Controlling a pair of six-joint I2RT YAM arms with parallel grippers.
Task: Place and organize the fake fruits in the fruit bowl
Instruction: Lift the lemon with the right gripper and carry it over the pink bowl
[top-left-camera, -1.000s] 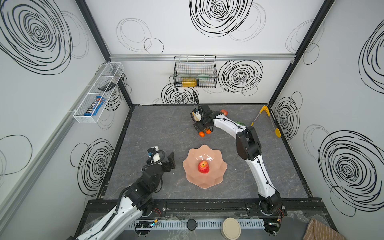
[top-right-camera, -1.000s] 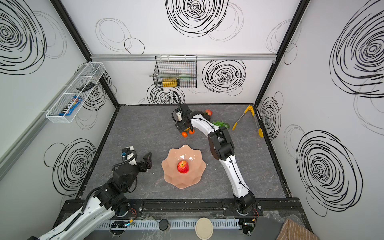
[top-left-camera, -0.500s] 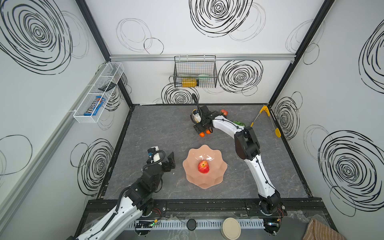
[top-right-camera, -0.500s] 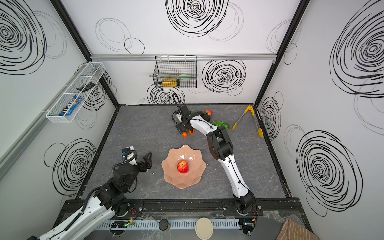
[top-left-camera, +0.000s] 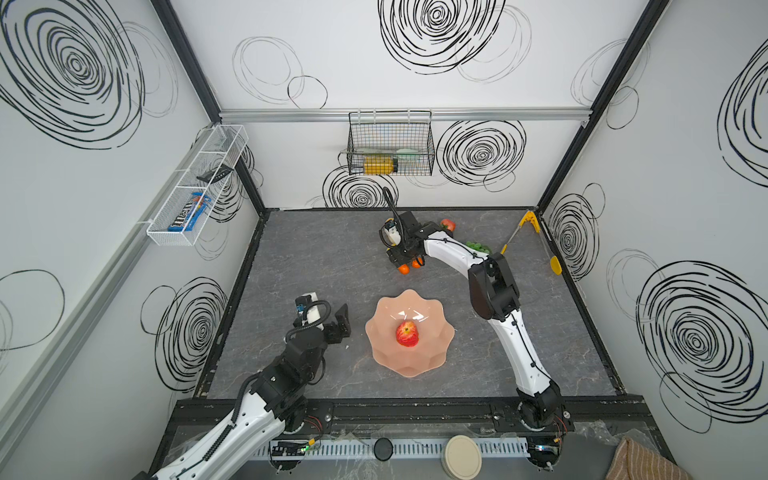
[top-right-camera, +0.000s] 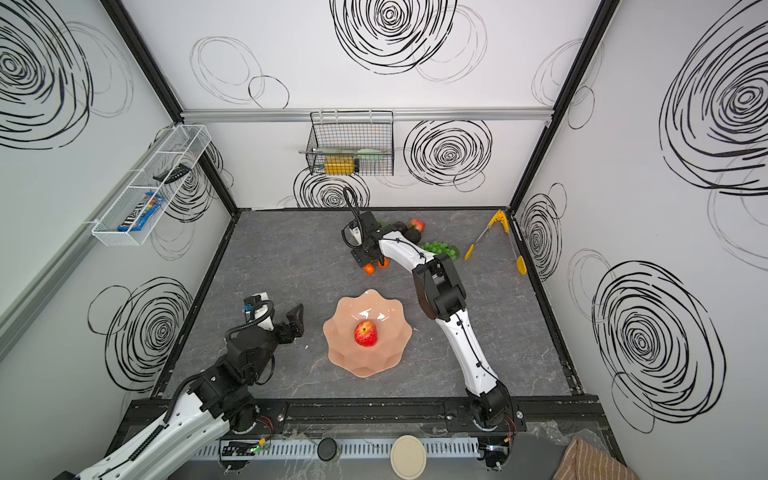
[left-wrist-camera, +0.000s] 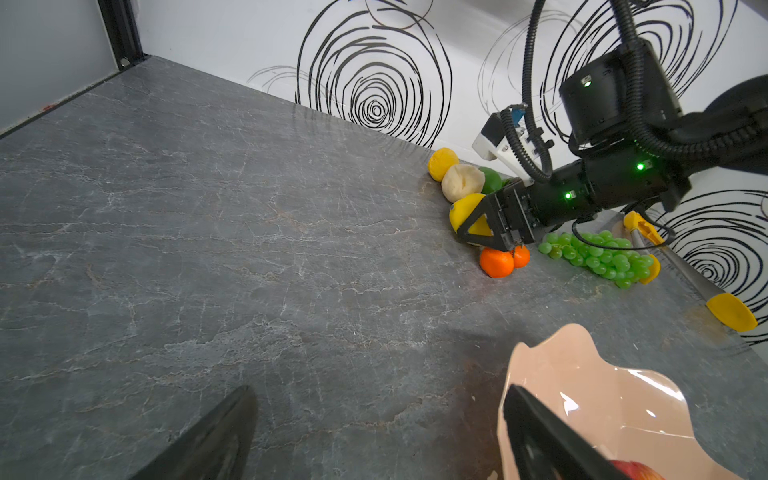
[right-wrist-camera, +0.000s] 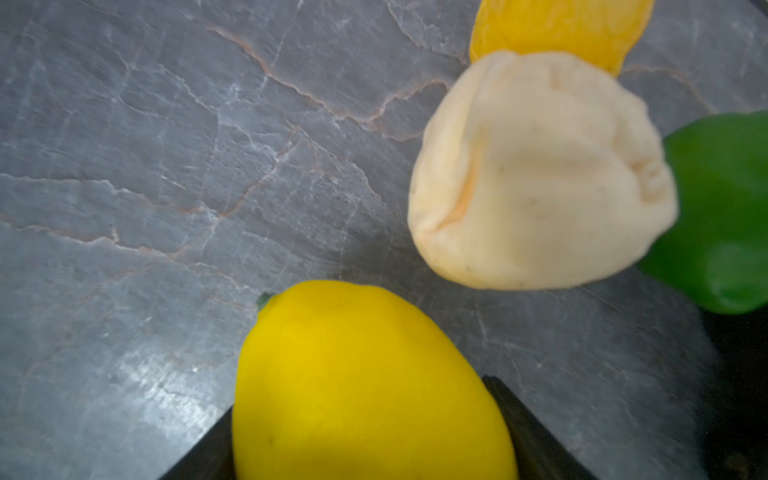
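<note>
**Fingers at the lemon, one fruit of many in the bowl**

Fingers of your right gripper (left-wrist-camera: 482, 224) stand on either side of a yellow lemon (right-wrist-camera: 365, 386) at the far end of the bench (top-left-camera: 316, 266). The right wrist view shows a dark finger at each flank of it, but whether they already pinch it or only bracket it cannot be told. Your left gripper (top-left-camera: 332, 322) sits near the bowl's edge with its fingers (left-wrist-camera: 216, 436) spread wide and nothing between them.

Done so far: one red apple (top-left-camera: 407, 334) lies in the middle of the scalloped fruit bowl (top-left-camera: 384, 353). Nothing else is inside it in either top view.

Left to do, as far as you can see:
- the lemon at the right fingers, on the bench beside a pale pear (right-wrist-camera: 540, 170);
- a lime (right-wrist-camera: 723, 208) touching the pear, and a second yellow fruit (left-wrist-camera: 442, 163) just behind it;
- two small oranges (left-wrist-camera: 496, 262) just beside the right gripper;
- a green grape bunch (left-wrist-camera: 598, 257) near the yellow-tipped tongs (top-right-camera: 490, 232);
- dark avocados (top-right-camera: 409, 232) and a second red fruit (top-right-camera: 417, 225) close to the back wall, partly hidden by the arm.

My judgement: you are early in the task, with one placement made and the whole cluster well apart from the bowl. Organizing the contents has not begun.
</note>
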